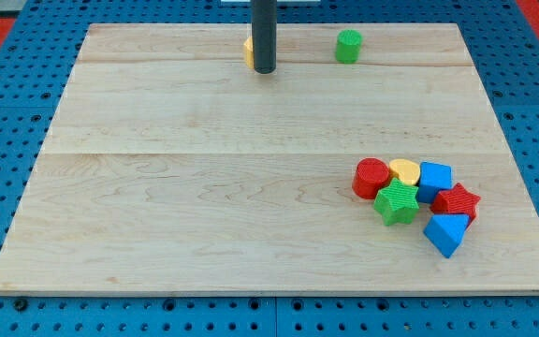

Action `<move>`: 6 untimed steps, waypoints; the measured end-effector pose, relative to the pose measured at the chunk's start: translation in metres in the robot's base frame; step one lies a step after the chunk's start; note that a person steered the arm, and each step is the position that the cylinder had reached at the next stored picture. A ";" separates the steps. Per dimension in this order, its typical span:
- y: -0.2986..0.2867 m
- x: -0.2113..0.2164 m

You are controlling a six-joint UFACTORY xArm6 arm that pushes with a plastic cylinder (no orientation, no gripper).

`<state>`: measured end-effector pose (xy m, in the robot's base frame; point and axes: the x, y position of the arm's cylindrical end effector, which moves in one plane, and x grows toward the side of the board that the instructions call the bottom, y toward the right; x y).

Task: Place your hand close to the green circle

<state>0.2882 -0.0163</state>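
The green circle (348, 46) is a short green cylinder near the view's top, right of centre, on the wooden board (204, 187). My tip (264, 70) is at the end of the dark rod, to the left of the green circle with a clear gap between them. A yellow block (248, 52) sits just left of the rod, mostly hidden behind it.
A cluster sits at the view's lower right: a red cylinder (371, 178), a yellow heart-like block (404, 170), a blue cube (435, 178), a green star (397, 202), a red star (457, 201) and a blue triangle (446, 233). A blue pegboard (7, 112) surrounds the board.
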 end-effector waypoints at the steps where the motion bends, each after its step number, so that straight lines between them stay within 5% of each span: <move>1: -0.029 -0.008; 3: 0.010 -0.033; 4: 0.029 0.023; 5: 0.150 0.045; 6: 0.202 0.018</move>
<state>0.3065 0.1859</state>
